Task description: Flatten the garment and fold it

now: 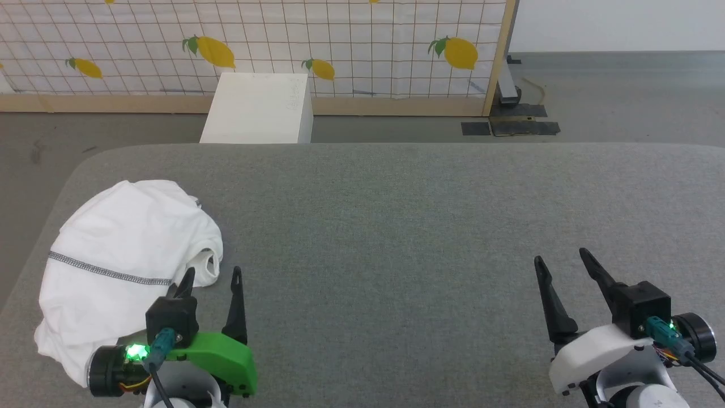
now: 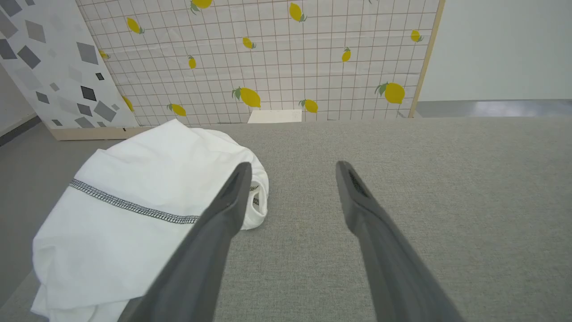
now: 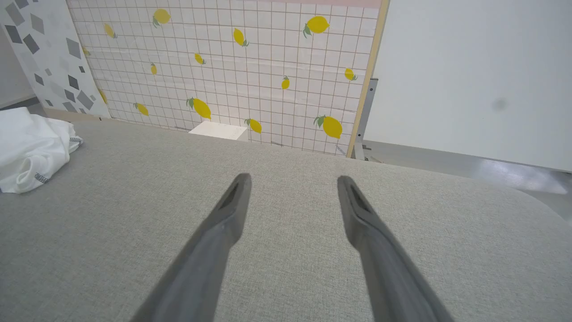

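- Garment (image 1: 124,249) work looks not yet begun, judging from the fingers. The left gripper (image 1: 213,272) has its two fingers (image 1: 235,306) spread wide and holds nothing, with bare table (image 1: 396,215) between them.
- The right gripper (image 1: 561,256), well off to the right of the left gripper, is just as wide open and just as empty.
- Just outward from the left gripper, its outer finger crosses the garment's nearest edge in the left wrist view, by the neck opening (image 1: 207,260). I cannot tell whether it touches the cloth or hangs above it.
- The garment is a crumpled white heap on the table, lying left of the left gripper and slightly beyond it. It runs from beside the gripper's wrist to past its fingertips.
- A grey seam (image 1: 107,273) crosses the heap from side to side. The heap is longer along the line the fingers point than across it. Its sleeves and hem are bunched under, so the shirt's real long axis cannot be read.
- The coming move turns on this: the cloth is all on the left gripper's side, so that arm is far nearer. The right arm would likely have to cross most of the table to take a second hold for spreading.
- Far beyond the left gripper, past the table's back edge, a white box (image 1: 257,107) stands on the floor. It plays no part in the task.
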